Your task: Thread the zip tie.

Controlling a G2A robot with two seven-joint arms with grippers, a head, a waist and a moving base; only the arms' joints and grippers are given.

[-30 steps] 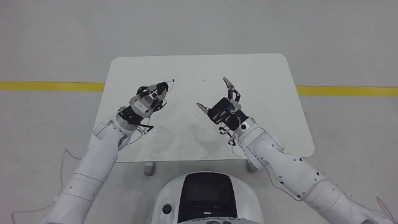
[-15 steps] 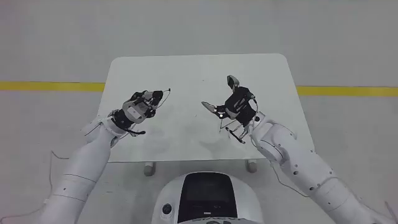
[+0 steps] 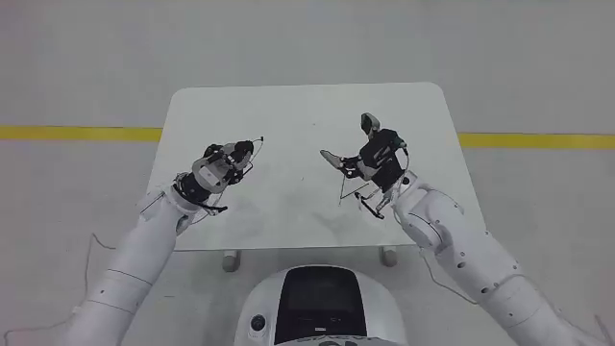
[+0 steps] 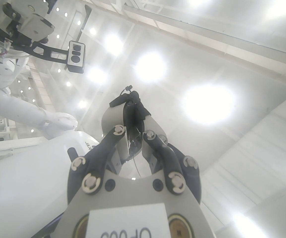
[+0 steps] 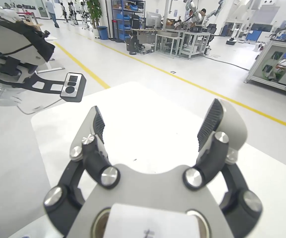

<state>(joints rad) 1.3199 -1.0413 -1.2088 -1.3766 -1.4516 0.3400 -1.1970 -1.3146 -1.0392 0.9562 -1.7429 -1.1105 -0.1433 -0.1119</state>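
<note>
1. The left gripper (image 3: 236, 150), above the left half of the table (image 3: 404, 106), is clamped on the zip tie (image 3: 258, 142). The thin black strap sticks out past the fingertips toward the table's middle, held in the air.
2. Over the last second this arm has drawn back a little toward the robot and the left edge, carrying the tie with it.
3. The right gripper (image 3: 348, 140), above the right half, has its fingers spread wide and holds nothing. It has slid to the right, away from the left one.
4. The gap between the two has widened, so threading looks already done. The right gripper would likely not have to close in again to take the strap's free end.
</note>
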